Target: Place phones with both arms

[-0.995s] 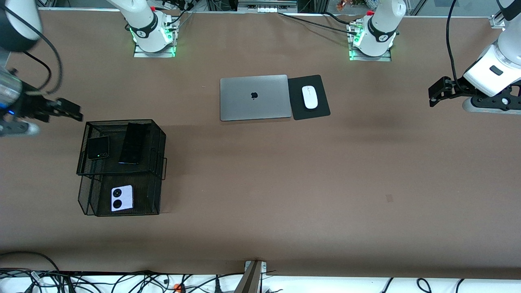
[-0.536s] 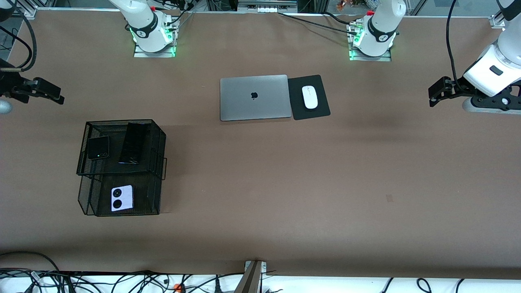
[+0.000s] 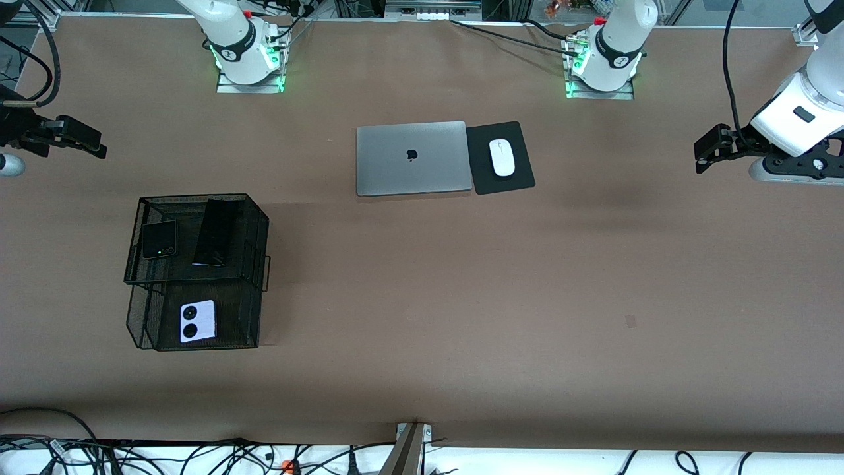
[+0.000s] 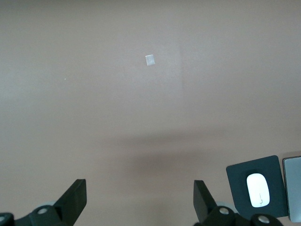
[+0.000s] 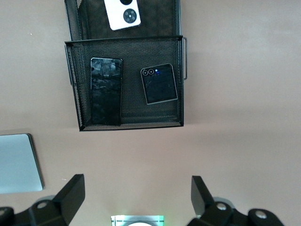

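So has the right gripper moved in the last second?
Yes. The right gripper has pulled away from the mesh rack, toward the robots' bases.

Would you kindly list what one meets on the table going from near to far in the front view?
Lavender-white phone → flip phone → laptop → right arm's base. The slim phone, mouse and mouse pad overlap others in depth, so they are left out.
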